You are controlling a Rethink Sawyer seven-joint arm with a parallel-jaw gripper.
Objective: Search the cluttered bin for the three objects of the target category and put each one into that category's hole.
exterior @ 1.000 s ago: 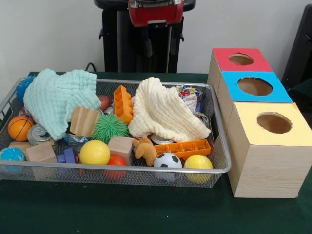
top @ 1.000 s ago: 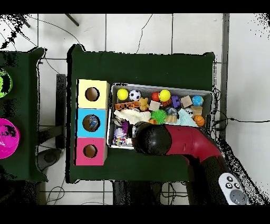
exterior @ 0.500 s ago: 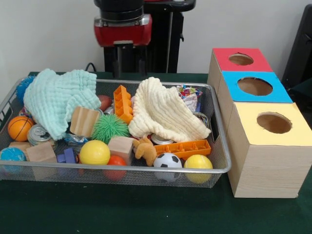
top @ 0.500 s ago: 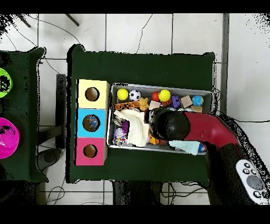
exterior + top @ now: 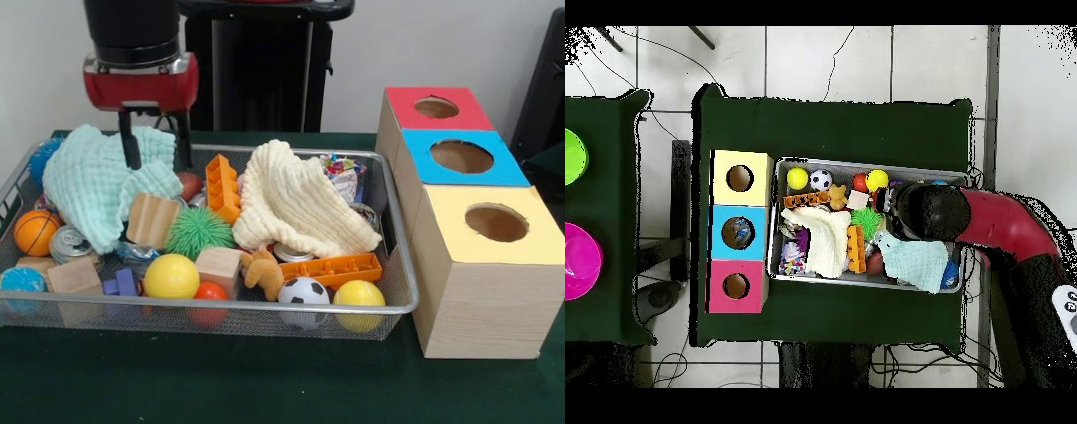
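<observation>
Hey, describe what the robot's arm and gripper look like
The arm is glossy red with black joint sections. Its wrist is a black cylinder above a red block edged by a silver band. The gripper has two thin, straight black fingers.

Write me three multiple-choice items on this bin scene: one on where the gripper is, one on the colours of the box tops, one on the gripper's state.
1. Where does the gripper hang?
A. Over the mint-green cloth
B. Over the yellow-topped box
C. Over the soccer ball

2. From the far end to the near end in the front view, the three box tops are:
A. Yellow, red, blue
B. Red, blue, yellow
C. Blue, yellow, red

3. What state is the gripper in?
A. Shut on an orange block
B. Shut on the cream cloth
C. Open and empty

Answers:
1. A, since its fingers point down at that cloth at the wire bin's left end.
2. B, the red top lies farthest, then the blue top, then the yellow top.
3. C, the two fingers stand apart with nothing between them.
</observation>
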